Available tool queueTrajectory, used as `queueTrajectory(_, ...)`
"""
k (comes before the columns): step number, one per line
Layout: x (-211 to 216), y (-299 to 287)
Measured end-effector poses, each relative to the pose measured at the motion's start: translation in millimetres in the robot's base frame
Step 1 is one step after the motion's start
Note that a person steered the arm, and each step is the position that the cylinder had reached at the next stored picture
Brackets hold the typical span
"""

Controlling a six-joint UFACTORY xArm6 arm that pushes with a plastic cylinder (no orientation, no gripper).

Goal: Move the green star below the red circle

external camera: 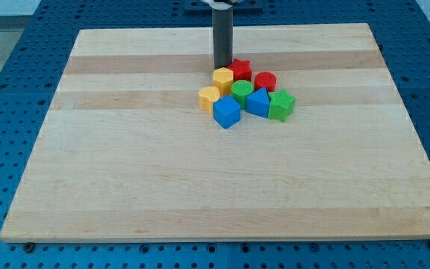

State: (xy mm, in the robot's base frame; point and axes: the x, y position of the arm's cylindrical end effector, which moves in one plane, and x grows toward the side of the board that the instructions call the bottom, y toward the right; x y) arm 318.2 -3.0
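Note:
The green star (281, 104) lies at the right end of a tight cluster of blocks, just below and right of the red circle (265, 81). My tip (222, 66) stands at the cluster's upper left, just above the yellow hexagon (223, 78) and left of the red star (240, 71). It is well left of the green star, with other blocks between.
The cluster also holds a green circle (241, 92), a blue triangle (258, 101), a blue cube (227, 112) and a yellow heart (209, 97). The wooden board (125, 164) lies on a blue perforated table (6, 45).

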Motion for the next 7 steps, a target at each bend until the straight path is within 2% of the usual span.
queueTrajectory(2,2,0)
queueTrajectory(3,2,-23)
queueTrajectory(4,28,-92)
queueTrajectory(6,180,-123)
queueTrajectory(7,210,-51)
